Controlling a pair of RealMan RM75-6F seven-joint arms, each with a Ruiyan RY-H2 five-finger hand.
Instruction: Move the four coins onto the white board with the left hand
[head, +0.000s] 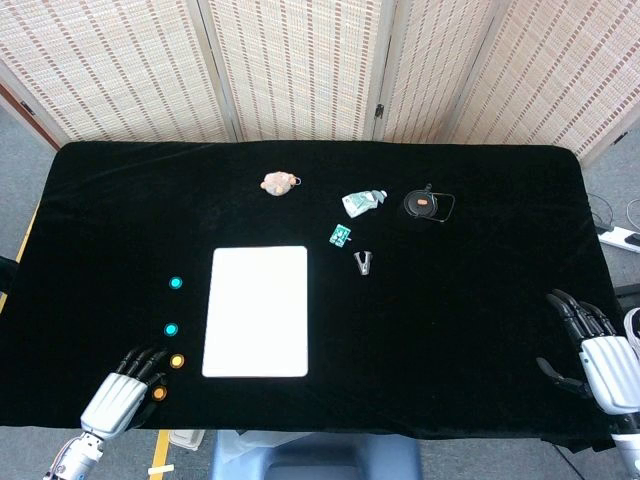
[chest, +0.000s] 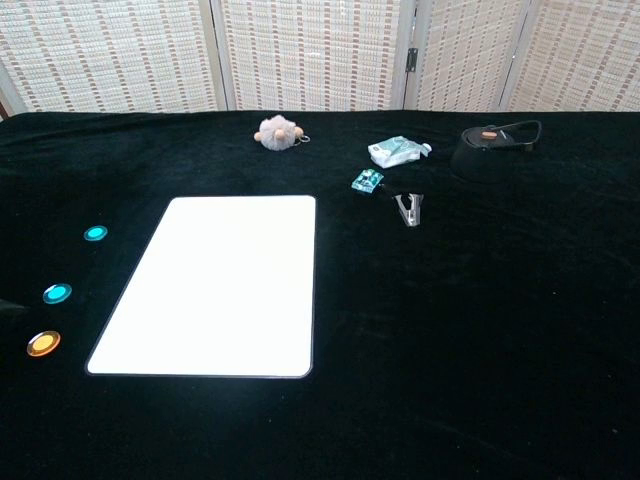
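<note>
Four coins lie left of the white board (head: 256, 311): a cyan coin (head: 176, 283), a second cyan coin (head: 171, 329), an orange coin (head: 177, 361) and another orange coin (head: 159, 393). My left hand (head: 120, 397) is at the table's front left edge. Its fingers are stretched out and hold nothing, and their tips lie just left of the two orange coins. The chest view shows the white board (chest: 215, 285), both cyan coins (chest: 95, 233) (chest: 57, 293) and one orange coin (chest: 43, 344), and a faint bit of my left hand. My right hand (head: 597, 362) rests at the front right edge with its fingers spread and nothing in it.
Behind the board lie a plush toy (head: 279, 182), a teal packet (head: 362, 202), a black round case (head: 425, 204), a small green item (head: 341, 235) and a metal clip (head: 363, 263). Folding screens stand behind the black table.
</note>
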